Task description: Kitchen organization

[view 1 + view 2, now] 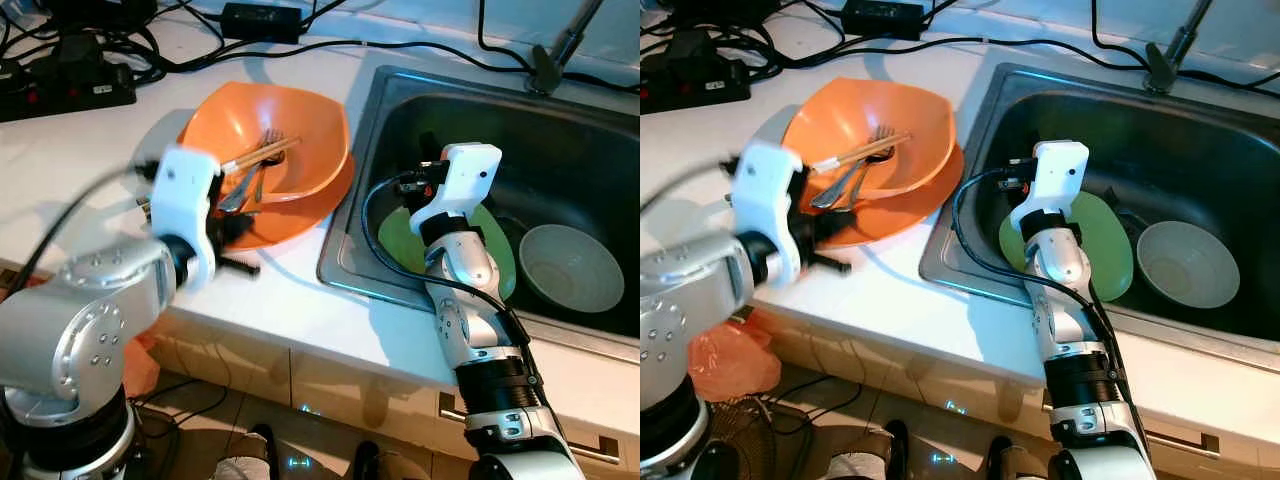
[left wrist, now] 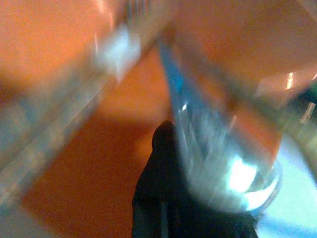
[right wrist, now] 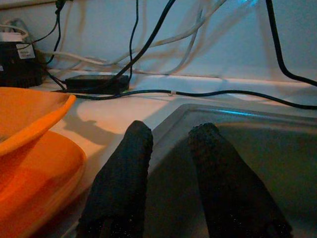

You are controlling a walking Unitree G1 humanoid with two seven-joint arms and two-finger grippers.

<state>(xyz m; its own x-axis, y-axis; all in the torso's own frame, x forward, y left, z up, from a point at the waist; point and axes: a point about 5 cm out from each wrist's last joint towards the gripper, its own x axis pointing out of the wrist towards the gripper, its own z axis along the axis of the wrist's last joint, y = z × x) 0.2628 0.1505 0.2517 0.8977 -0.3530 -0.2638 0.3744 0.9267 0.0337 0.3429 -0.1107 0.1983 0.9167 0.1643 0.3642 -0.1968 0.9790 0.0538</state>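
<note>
Orange bowl sits on an orange plate on the white surface, holding fork and chopsticks. Left tool at plate edge, state indeterminate. Right tool, narrowly parted and empty, hangs over the sink, above a green plate.

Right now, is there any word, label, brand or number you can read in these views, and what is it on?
Nothing can be read.
White label on the black power strip: printed, but too small and dim to read.
Black power adapter: no lettering shows.
Orange bowl, green plate, white bowl, sink: unmarked.
</note>
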